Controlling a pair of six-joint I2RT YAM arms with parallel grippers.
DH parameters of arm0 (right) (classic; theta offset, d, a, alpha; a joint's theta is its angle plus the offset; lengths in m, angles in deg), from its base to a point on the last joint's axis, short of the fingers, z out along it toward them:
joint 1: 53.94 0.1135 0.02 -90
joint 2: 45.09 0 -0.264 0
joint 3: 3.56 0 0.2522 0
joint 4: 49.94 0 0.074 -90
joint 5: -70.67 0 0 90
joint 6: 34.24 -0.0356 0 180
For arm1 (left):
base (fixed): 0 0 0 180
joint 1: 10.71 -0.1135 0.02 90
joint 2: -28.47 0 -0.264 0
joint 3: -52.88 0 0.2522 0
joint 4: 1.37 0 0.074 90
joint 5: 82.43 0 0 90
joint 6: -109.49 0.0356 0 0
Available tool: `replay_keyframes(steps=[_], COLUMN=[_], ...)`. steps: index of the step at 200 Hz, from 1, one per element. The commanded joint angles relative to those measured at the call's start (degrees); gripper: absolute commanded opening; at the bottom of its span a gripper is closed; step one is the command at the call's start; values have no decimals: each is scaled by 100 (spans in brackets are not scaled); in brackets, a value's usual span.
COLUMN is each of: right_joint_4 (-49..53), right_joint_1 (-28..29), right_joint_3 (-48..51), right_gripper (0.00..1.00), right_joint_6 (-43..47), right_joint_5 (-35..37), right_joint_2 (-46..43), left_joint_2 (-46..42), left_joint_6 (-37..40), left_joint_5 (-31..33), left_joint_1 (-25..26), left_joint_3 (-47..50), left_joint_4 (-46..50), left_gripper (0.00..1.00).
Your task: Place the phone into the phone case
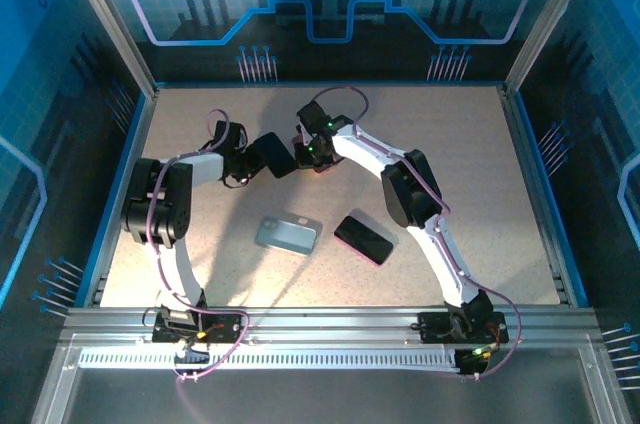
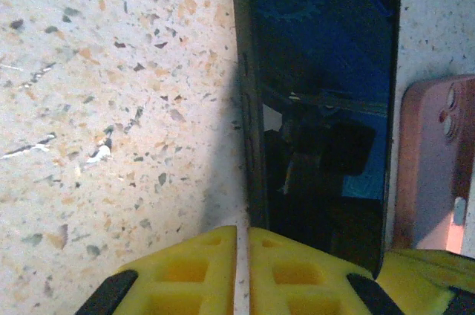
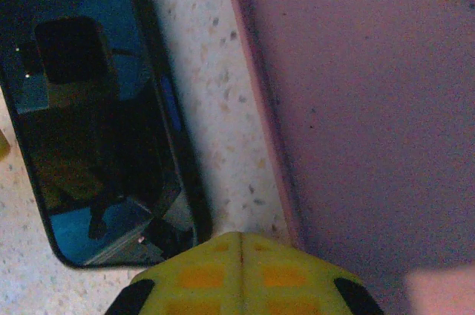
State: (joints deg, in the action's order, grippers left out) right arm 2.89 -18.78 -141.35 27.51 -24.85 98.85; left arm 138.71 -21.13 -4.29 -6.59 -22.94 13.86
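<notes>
The table [image 1: 480,194] has a light, speckled top inside a metal frame. Toward its far middle a dark phone [image 1: 272,154] lies with its glossy screen up. Just beside it, with a narrow strip of bare top between them, lies a pink case [image 3: 371,107]. Nearer the front edge rest a pale grey-blue flat piece [image 1: 288,234] and a black flat piece [image 1: 363,238], close together but apart; whether these are phones or cases is unclear.

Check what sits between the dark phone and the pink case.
Nothing but a bare strip of speckled table separates the phone from the case; the right wrist view shows it.
</notes>
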Motion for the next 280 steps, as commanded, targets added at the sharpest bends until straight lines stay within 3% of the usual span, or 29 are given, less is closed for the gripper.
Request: replay_keyframes(steps=[1, 67, 114, 167, 280], right_joint_4=[175, 180, -211, -505, -470], right_joint_1=[-97, 91, 302, 486, 756], right_joint_3=[-338, -851, -130, 309, -153], right_gripper=[0, 0, 0, 0, 0], right_joint_6=[110, 144, 0, -78, -182], right_joint_5=[191, -11, -94, -206, -239], right_joint_2=[316, 733, 390, 190, 361], left_joint_2=[171, 521, 693, 522, -227], left_joint_6=[-87, -148, -131, -93, -78], left_joint_5=[51, 218, 280, 307, 315], left_joint_1=[-60, -120, -222, -325, -597], left_joint_3=[-299, -735, -973, -762, 17], left_joint_4=[85, 187, 301, 256, 169], left_gripper=[12, 12, 12, 12, 13])
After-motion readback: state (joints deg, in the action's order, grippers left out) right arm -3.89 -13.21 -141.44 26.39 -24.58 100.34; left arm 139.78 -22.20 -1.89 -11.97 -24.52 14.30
